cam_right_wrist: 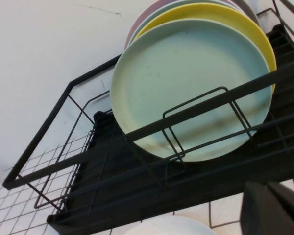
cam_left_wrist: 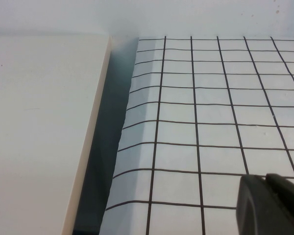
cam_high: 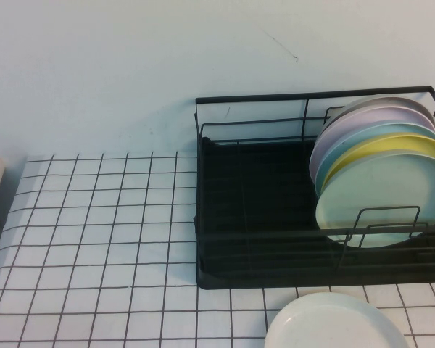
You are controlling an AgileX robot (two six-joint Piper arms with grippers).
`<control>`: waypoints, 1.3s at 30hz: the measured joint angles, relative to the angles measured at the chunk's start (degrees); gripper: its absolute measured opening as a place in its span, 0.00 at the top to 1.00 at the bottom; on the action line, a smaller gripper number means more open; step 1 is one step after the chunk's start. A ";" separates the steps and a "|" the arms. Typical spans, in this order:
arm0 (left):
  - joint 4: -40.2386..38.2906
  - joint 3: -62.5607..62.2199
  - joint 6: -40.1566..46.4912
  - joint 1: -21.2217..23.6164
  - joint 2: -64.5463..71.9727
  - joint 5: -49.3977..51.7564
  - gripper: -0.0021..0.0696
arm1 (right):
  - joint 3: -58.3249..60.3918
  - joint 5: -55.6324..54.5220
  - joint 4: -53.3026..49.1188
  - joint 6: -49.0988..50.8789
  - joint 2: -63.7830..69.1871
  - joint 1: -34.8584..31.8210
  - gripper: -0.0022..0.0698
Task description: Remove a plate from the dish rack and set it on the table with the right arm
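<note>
Thin black wire forms the rack [cam_high: 275, 181], matt, over a dull black tray base. The mint plate [cam_high: 380, 199] looks smooth with a soft satin sheen, faintly speckled. The table [cam_high: 94, 239] wears a smooth white sheet with thin black grid lines. Left gripper [cam_left_wrist: 272, 205], right gripper [cam_right_wrist: 274, 210]: matt dark plastic.

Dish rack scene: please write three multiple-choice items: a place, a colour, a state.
1. The white plate outside the dish rack lies: A behind it; B on the table before it; C on top.
2. The frontmost racked plate is: A mint green; B yellow; C lilac.
3. That plate stands: A flat; B upside down; C on edge.

B: grid squares show beside it.
A: yellow comes behind.
C: a wire loop props it; the right gripper is before the rack, the left gripper over the table's left edge.
</note>
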 joint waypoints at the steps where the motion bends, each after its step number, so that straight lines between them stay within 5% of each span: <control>1: 0.00 0.00 0.00 0.00 0.00 0.00 0.98 | 0.00 0.00 0.00 -0.91 0.00 0.00 0.97; 10: 0.00 0.00 0.00 0.00 0.00 0.00 0.98 | 0.00 -0.29 1.77 -3.63 0.00 0.00 0.97; 17: 0.00 0.00 0.00 0.00 0.00 0.00 0.98 | -10.96 6.67 0.56 -17.47 1.77 0.00 0.97; 22: 0.00 0.00 0.00 0.00 0.00 0.00 0.98 | -25.44 16.80 -7.79 -19.40 18.06 0.00 0.97; 30: 0.00 0.00 0.00 0.00 0.00 0.00 0.98 | -51.42 40.01 -10.76 -37.19 48.54 0.00 0.96; 39: 0.00 0.00 0.00 0.00 0.00 0.00 0.98 | -69.19 43.77 -8.93 -50.86 69.10 0.00 0.95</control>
